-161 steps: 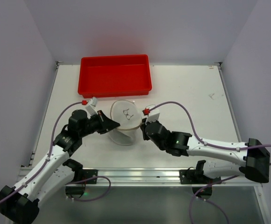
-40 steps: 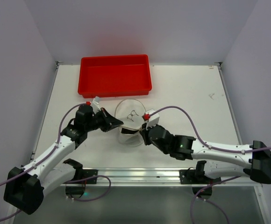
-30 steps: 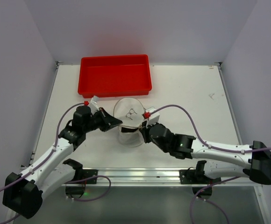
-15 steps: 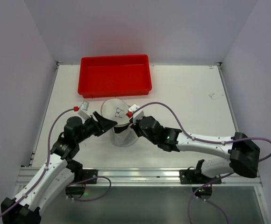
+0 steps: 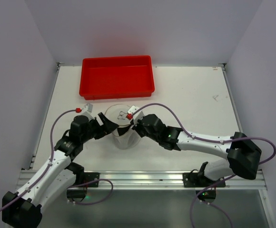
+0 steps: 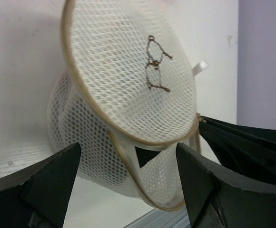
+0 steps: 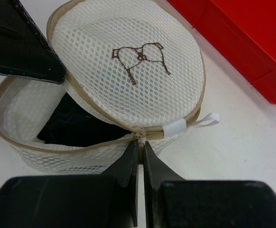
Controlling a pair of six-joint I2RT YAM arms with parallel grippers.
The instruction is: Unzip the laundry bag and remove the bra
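Observation:
The white mesh laundry bag (image 5: 122,138) stands mid-table with its round lid (image 7: 128,61) tipped up and the zip open along only the near part of the rim. The black bra (image 7: 76,126) lies inside, showing through the gap and as a dark patch (image 6: 145,154) in the left wrist view. My right gripper (image 7: 140,142) is shut on the zipper pull at the bag's near side, close to the white loop tag (image 7: 207,118). My left gripper (image 6: 128,185) is open at the bag's left side, with a finger (image 7: 19,42) beside the lid and nothing held.
A red plastic tray (image 5: 116,90) sits just behind the bag at the table's back left. The metal rail (image 5: 142,178) runs along the near edge. The right arm (image 5: 200,142) stretches across the table from the right.
My left gripper has opened and let go of the bag. The right gripper, still on the zipper pull, has moved left, and the bag shifted left with it.

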